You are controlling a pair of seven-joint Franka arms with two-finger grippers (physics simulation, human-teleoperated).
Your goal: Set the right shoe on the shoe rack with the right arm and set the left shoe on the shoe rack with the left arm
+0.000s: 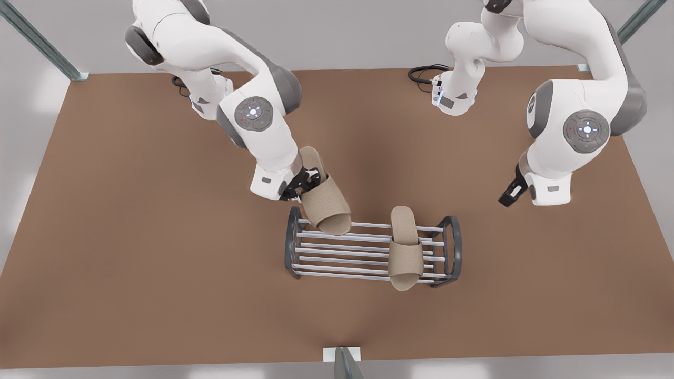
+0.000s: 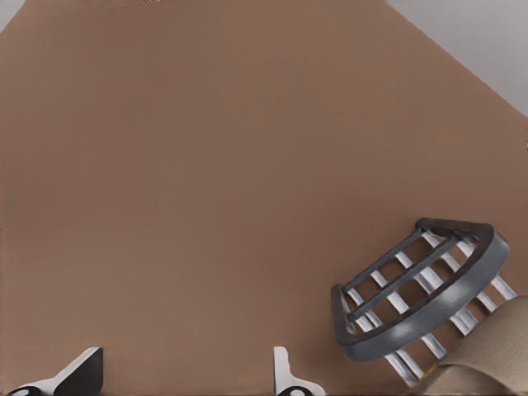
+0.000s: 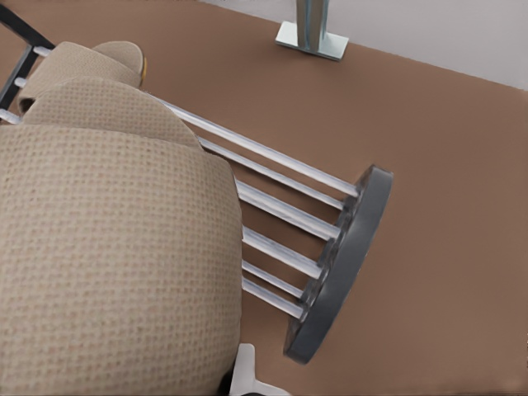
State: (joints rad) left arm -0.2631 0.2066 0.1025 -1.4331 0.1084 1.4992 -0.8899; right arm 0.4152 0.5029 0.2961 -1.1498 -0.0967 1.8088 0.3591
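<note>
- Front view: the right pincer [image 1: 304, 184], on the arm at the front view's left, was clamped on the side of the right shoe [image 1: 323, 196]. That slipper hung tilted, with its toe over the rack's end at the front view's left. The shoe rack [image 1: 452, 247] stood on the brown worktop [image 1: 131, 263] at about 6 o'clock from the scene's centre. The left shoe [image 1: 405, 247] lay across the rack's bars near the end at the front view's right. The left pincer [image 1: 509, 195] hung at about 2 o'clock from the rack, well apart from it, holding nothing; how far it was parted I cannot tell from this view.
- Left wrist view: the left pincer's fingertips [image 2: 287, 375] stood wide apart over bare worktop, with nothing between them. One dark end frame of the rack and a corner of beige slipper showed beside them.
- Right wrist view: the held slipper [image 3: 107, 247] loomed large over the silver bars, with the other slipper [image 3: 111, 58] beyond.
</note>
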